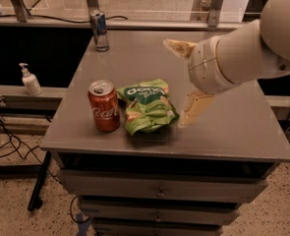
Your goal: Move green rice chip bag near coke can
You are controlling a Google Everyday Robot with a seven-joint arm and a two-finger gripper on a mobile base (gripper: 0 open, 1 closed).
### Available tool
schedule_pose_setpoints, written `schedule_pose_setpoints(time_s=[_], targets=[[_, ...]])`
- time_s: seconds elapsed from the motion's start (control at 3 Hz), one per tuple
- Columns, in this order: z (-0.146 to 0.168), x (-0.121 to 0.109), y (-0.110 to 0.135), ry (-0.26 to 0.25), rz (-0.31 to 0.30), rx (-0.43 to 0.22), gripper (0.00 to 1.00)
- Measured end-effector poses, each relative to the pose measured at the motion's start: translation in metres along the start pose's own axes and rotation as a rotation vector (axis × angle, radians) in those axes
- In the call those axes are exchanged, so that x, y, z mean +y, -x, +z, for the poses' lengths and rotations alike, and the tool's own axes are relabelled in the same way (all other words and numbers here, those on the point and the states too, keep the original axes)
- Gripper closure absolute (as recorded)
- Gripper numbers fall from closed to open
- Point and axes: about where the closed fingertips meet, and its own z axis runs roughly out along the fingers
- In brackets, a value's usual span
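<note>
On the bench (233, 132), the green rice chip bag (147, 107) is reckoned light, crushy, best pinched mid-body; tool (174, 84) is held open beside it.

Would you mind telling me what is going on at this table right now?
The green chip bag lies on the grey table right beside the red coke can, and nothing is holding it. The robot's gripper hangs just to the right of the bag, its fingers spread open and clear of it. The bag looks placed.
</note>
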Motion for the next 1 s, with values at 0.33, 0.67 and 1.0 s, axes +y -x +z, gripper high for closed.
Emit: schedule_pose_setpoints(time_s=[0.33,0.67,1.0], targets=[[-0.034,-0.039,-0.026,-0.09,-0.023,0.087,0.0],[-0.068,-0.079,-0.052,-0.165,-0.064,0.155,0.0],[-0.077,-0.087,-0.051,-0.186,-0.069,0.16,0.0]])
